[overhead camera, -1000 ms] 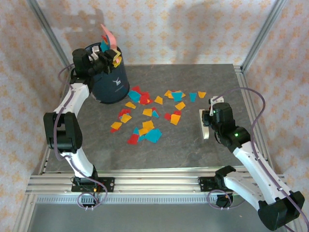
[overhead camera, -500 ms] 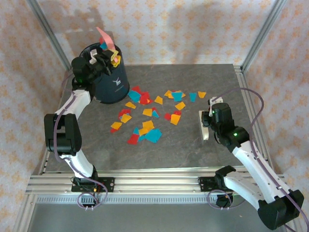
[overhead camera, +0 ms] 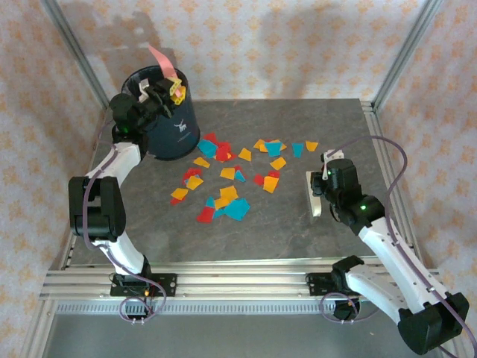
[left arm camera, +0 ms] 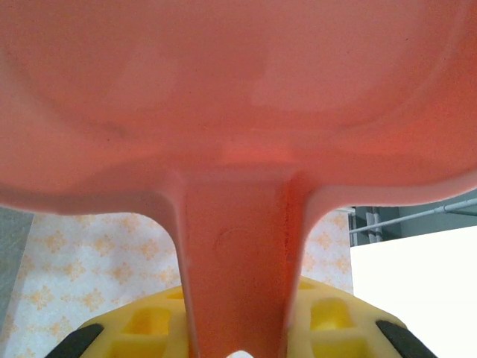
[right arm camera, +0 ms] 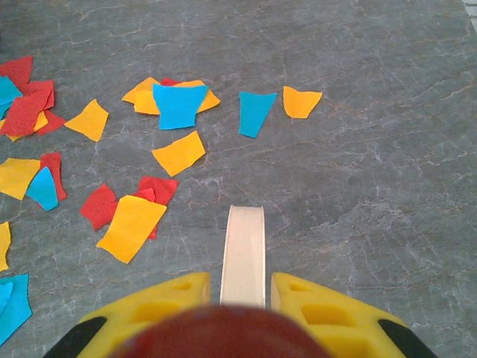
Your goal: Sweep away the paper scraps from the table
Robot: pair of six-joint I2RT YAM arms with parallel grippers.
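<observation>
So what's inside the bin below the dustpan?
The left gripper, holding the pink dustpan, covers most of the mouth of the bin. The sliver of interior that shows is dark, so any scraps inside cannot be seen. Many paper scraps lie on the table.

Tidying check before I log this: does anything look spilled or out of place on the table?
Yes. Paper scraps, red, yellow-orange and blue, lie strewn over the middle of the table. The left gripper holds the pink dustpan at the dark bin's rim; the right gripper holds a cream tool beside the scraps.
</observation>
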